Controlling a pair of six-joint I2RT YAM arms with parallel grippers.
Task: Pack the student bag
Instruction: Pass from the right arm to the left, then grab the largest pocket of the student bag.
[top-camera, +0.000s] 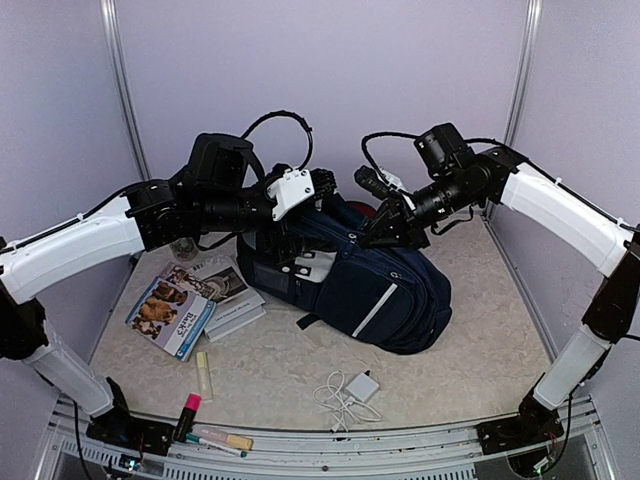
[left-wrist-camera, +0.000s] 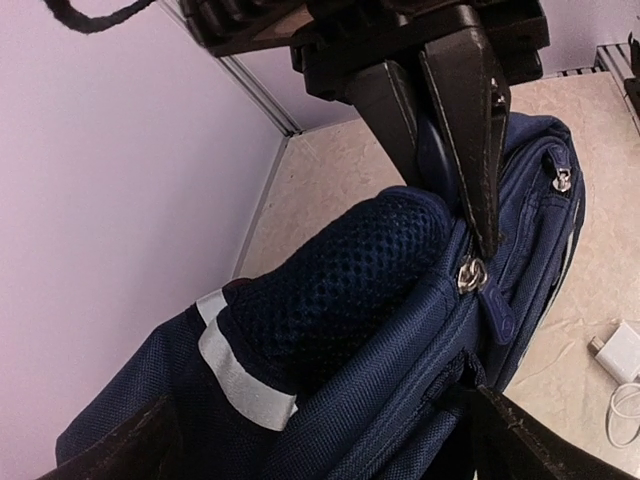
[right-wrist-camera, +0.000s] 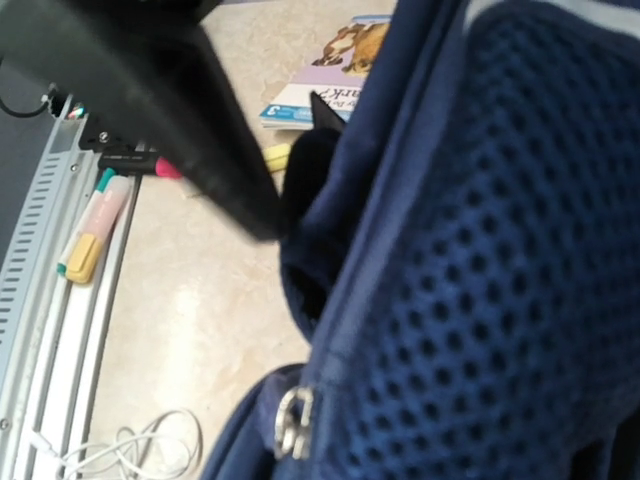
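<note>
The student bag (top-camera: 370, 290) is taken whole from high above its near side by the top view, tilted downward across it. By both wrist views it is filmed at very close range, filling only part of the frame. The book (top-camera: 170, 312) left of the bag is shared by top and right wrist views, the charger (top-camera: 362, 386) on its near side by top and left wrist views

Book cover (right-wrist-camera: 335, 72): I am reading a white "3" on its blue strip.
Book title: I am making out only the cut-off letters "ark"; the bag's edge is hiding the rest.
</note>
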